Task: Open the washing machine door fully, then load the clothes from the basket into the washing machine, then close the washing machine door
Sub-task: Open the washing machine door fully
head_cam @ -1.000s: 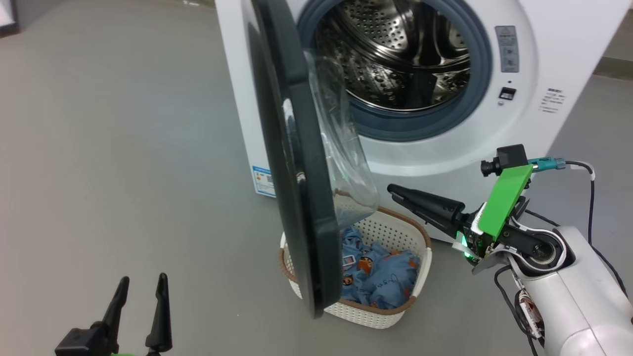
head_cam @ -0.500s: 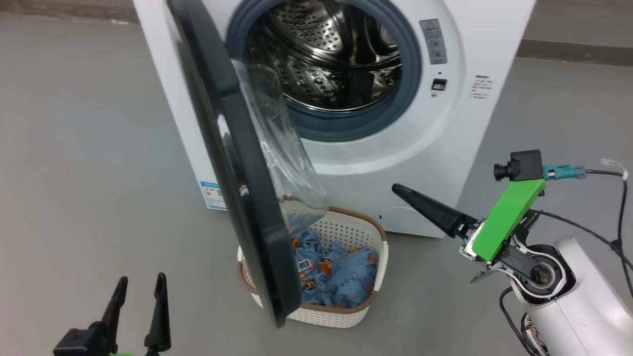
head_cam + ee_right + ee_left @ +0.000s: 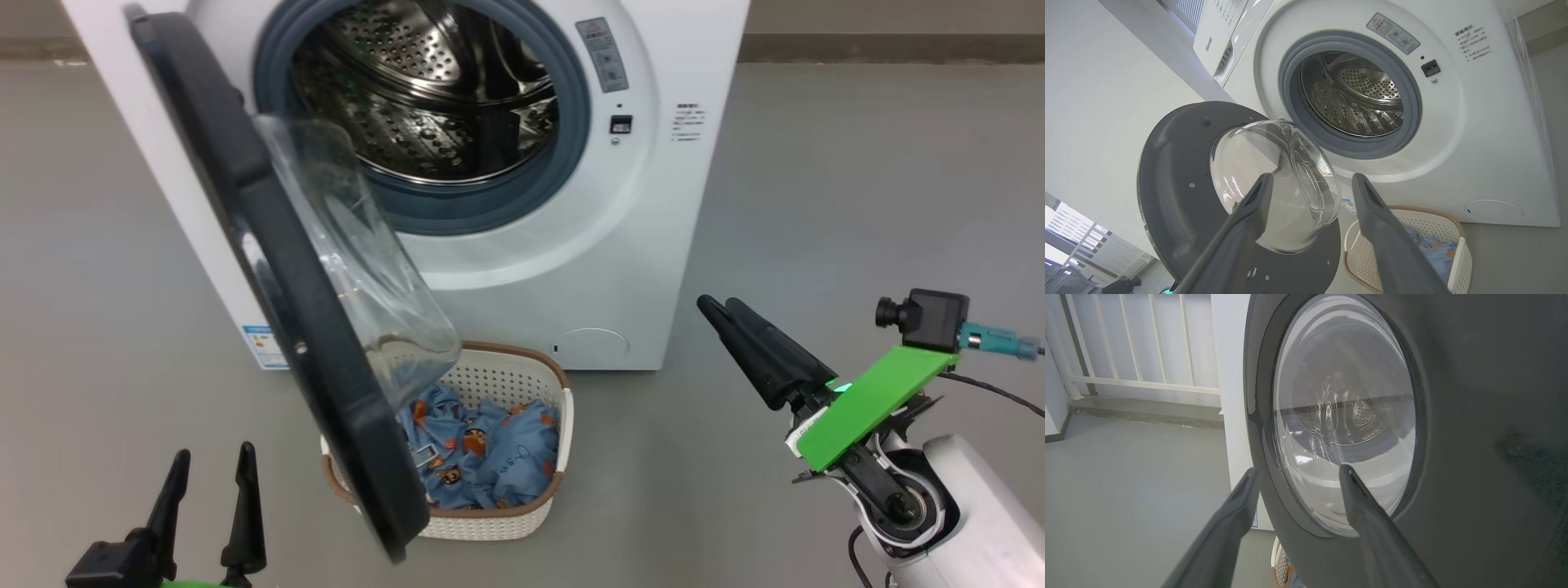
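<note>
The white washing machine (image 3: 571, 269) stands with its steel drum (image 3: 424, 106) showing. The washing machine door (image 3: 269, 269) hangs open towards me, edge-on, its clear glass bowl (image 3: 359, 269) facing the machine. Under the door sits the cream basket (image 3: 490, 380) holding the blue bear-print clothes (image 3: 482, 457). My left gripper (image 3: 212, 451) is open at the lower left, close to the door's outer face (image 3: 1453, 416). My right gripper (image 3: 717, 302) is open and holds nothing, right of the basket, pointing at the bowl (image 3: 1278, 183) and the basket (image 3: 1412, 228).
Grey floor (image 3: 857, 204) spreads to the right of the machine and on the left. A white railing (image 3: 1139, 355) and a wall stand behind the machine's left side. A blue sticker (image 3: 265, 347) marks the machine's lower front corner.
The head camera has turned, so the whole picture has slid left. My right gripper has opened and drawn back to the right, away from the door. The left gripper has stayed open.
</note>
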